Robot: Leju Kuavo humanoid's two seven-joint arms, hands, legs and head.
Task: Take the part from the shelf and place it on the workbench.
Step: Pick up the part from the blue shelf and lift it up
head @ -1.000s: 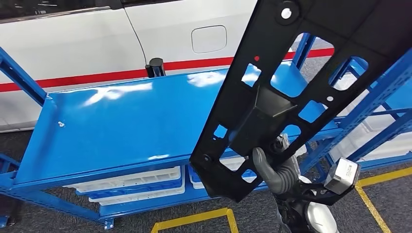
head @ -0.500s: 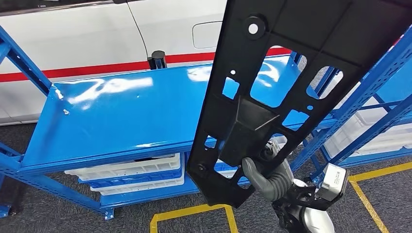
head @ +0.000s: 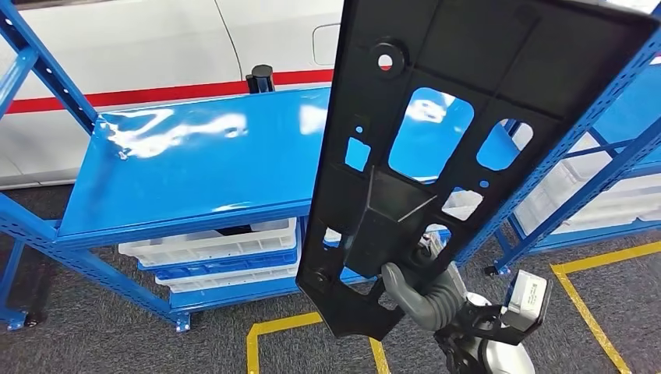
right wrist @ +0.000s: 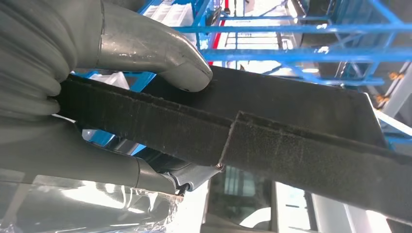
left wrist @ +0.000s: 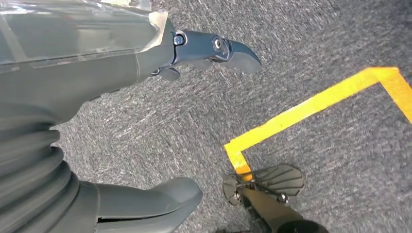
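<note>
The part [head: 475, 54] is a long, flat black panel with several cut-outs and a raised box in its middle. It stands nearly upright in front of me in the head view. My right hand [head: 425, 292] grips its lower end from below. The right wrist view shows that hand [right wrist: 58, 102] with its thumb [right wrist: 160, 53] pressed on one face of the part [right wrist: 291, 141] and grey fingers under the other. My left hand [left wrist: 73, 73] hangs over the grey carpet, its fingers [left wrist: 218, 48] apart from the thumb and holding nothing.
A blue rack with a bare glossy top level [head: 195, 164] stands ahead, white trays [head: 210, 245] on its lower levels. A second blue rack [head: 592, 156] rises at the right. A white car [head: 156, 47] is behind. Yellow tape [head: 312, 327] marks the carpet.
The whole picture has shifted, so the camera has moved. The part now stands more upright and further left in my view, still in my right hand.
</note>
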